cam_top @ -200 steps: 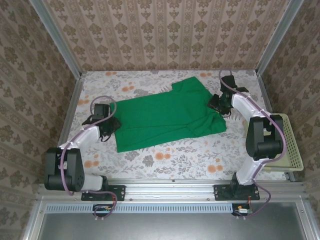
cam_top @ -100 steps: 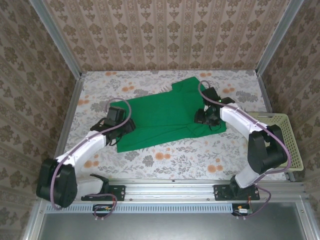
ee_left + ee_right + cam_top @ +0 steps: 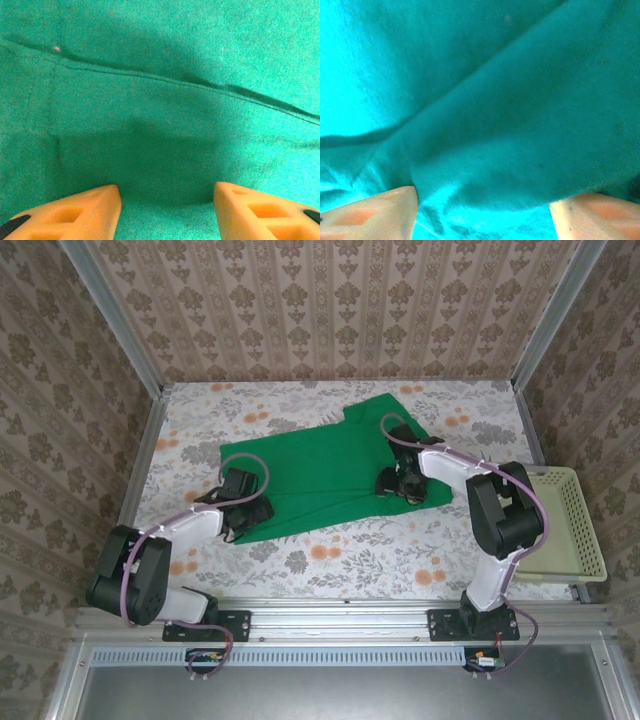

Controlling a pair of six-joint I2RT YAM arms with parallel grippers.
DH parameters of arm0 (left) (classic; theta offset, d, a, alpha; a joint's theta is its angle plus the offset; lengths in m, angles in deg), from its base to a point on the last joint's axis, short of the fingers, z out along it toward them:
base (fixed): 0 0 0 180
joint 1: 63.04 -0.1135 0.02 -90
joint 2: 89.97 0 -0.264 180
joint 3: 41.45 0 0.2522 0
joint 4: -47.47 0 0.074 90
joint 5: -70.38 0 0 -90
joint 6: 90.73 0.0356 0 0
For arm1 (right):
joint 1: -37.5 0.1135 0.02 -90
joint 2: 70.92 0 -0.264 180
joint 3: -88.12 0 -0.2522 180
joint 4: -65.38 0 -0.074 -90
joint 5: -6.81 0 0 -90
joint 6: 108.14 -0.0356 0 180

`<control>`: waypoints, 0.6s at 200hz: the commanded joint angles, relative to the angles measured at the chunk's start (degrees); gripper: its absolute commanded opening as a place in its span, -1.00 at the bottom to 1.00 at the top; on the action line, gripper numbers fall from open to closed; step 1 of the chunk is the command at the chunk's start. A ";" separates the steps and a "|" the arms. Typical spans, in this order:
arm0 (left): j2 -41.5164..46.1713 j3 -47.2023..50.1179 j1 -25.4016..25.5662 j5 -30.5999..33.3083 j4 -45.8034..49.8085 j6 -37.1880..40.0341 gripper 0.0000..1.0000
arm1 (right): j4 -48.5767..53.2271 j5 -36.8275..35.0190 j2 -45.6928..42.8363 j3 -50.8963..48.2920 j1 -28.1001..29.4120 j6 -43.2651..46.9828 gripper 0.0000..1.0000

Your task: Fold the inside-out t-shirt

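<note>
Green shirt (image 3: 318, 468) spread mid-frame, left gripper (image 3: 252, 516) at its lower-left edge, fingers apart, right gripper (image 3: 393, 483) on its right side, fingers apart over a fold

The left arm (image 3: 190, 523) lies low and stretched inward, and the left gripper (image 3: 247, 512) points down with its orange fingers (image 3: 95, 205) set apart. The right arm (image 3: 450, 460) folds at the elbow and reaches inward. The right gripper (image 3: 396, 483) is lowered too, its fingers (image 3: 385, 212) spread wide.
</note>
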 commanded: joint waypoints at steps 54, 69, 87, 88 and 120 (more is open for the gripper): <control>0.57 5.32 -0.49 1.20 2.05 -0.62 0.11 | -0.26 0.84 10.34 16.84 -1.10 -1.13 0.36; 1.25 5.75 -0.62 1.38 2.29 -0.62 0.11 | 0.13 2.60 13.64 21.77 -2.26 -0.04 0.25; 2.26 6.07 -1.06 1.39 2.84 -0.56 0.12 | 3.21 4.47 15.87 28.08 -4.70 1.96 0.21; 2.28 6.10 -1.11 1.39 2.94 -0.54 0.12 | 3.38 4.53 15.89 28.50 -4.70 2.42 0.21; 5.11 6.38 -2.34 1.05 4.44 0.47 0.14 | 7.91 -0.03 8.95 31.03 -5.46 7.49 0.22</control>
